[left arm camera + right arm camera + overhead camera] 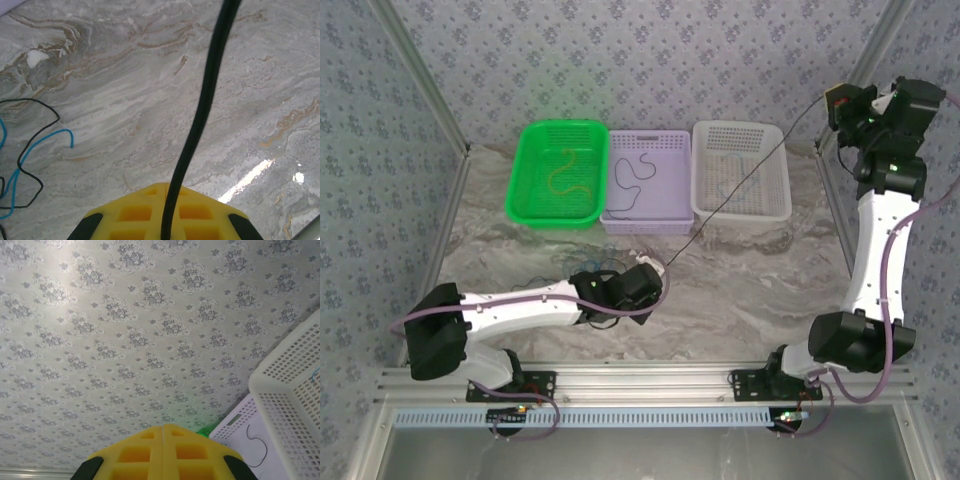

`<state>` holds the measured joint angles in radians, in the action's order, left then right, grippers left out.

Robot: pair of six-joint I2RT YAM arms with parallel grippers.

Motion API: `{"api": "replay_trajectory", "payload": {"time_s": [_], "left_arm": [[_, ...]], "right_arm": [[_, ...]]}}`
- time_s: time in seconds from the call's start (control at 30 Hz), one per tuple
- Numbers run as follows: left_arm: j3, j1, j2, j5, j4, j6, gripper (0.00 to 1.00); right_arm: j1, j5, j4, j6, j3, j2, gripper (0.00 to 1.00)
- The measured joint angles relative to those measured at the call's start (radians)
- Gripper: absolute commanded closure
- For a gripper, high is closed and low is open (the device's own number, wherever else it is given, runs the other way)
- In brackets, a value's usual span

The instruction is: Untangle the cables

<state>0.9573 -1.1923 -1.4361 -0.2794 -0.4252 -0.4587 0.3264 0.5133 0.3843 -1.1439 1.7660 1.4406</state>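
Observation:
A black cable (745,182) runs taut across the table from my left gripper (660,268) up to my right gripper (830,103), which is raised high at the back right. In the left wrist view the yellow jaws of my left gripper (167,186) are shut on this black cable (200,115), which leads away over the marble. My right gripper (163,427) has its jaws pressed together, facing the wallpaper. A tangle of thin blue (35,147) and black (30,172) cables lies left of the left gripper, partly under that arm (590,265).
Three baskets stand in a row at the back: green (525,185) with a yellow-olive cable (565,175), purple (655,222) with a black cable (632,180), white (780,185). The taut cable crosses above the white basket's front. Walls close in on both sides.

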Motion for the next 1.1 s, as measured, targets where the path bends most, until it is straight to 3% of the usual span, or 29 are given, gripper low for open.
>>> {"api": "replay_trajectory", "payload": {"time_s": [0.33,0.43,0.57,0.7,0.8,1.1], "left_arm": [[0.0,0.0,-0.002,-0.029,0.045,0.013,1.0],[0.002,0.0,-0.001,-0.036,0.033,0.02,1.0],[0.013,0.018,0.004,-0.025,-0.001,0.024,1.0],[0.037,0.08,0.035,0.008,-0.013,0.024,1.0],[0.077,0.141,0.06,0.041,-0.016,0.024,1.0],[0.198,0.418,0.047,0.183,0.019,0.025,1.0]], "right_arm": [[0.049,0.053,0.014,-0.048,0.04,0.007,1.0],[-0.003,0.035,0.019,0.005,0.057,0.005,1.0],[-0.156,-0.027,0.019,0.106,0.056,0.002,1.0],[-0.335,-0.071,0.004,0.191,0.044,0.008,1.0],[-0.415,-0.088,-0.052,0.224,0.025,0.036,1.0],[-0.538,-0.123,-0.195,0.269,0.018,0.295,1.0]]}}
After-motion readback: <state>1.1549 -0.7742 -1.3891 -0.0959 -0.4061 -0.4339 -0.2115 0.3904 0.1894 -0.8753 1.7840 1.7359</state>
